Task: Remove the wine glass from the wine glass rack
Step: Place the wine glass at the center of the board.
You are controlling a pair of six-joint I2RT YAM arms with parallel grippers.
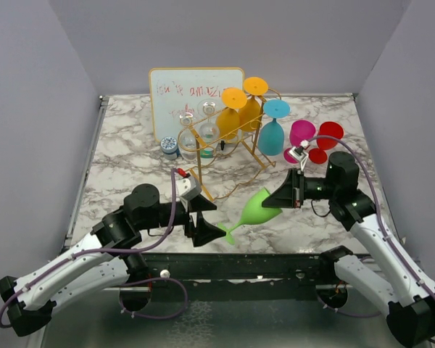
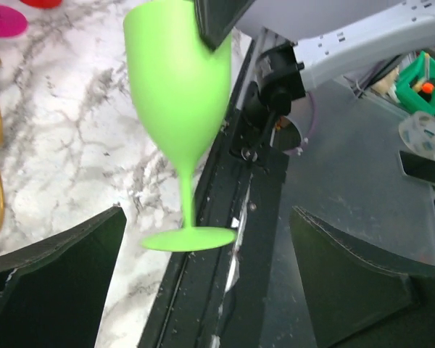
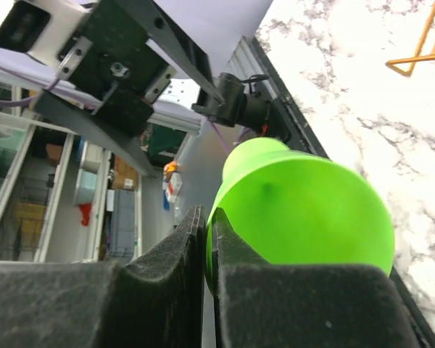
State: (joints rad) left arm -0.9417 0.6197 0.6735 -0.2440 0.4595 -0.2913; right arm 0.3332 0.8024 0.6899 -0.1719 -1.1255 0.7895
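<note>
A green wine glass (image 1: 255,209) hangs tilted in the air over the table's near edge, off the gold wire rack (image 1: 225,156). My right gripper (image 1: 281,199) is shut on the rim of its bowl (image 3: 304,210), one finger inside and one outside. My left gripper (image 1: 212,230) is open, and the glass's foot (image 2: 188,238) sits just ahead of its spread fingers without touching them. The rack still carries two clear glasses (image 1: 199,125), two orange ones (image 1: 239,109) and a teal one (image 1: 273,130).
A small whiteboard (image 1: 196,98) stands behind the rack. Magenta and red glasses (image 1: 315,139) stand at the right rear. A small jar (image 1: 170,147) sits left of the rack. The table's black front rail (image 1: 239,264) runs just below the green glass.
</note>
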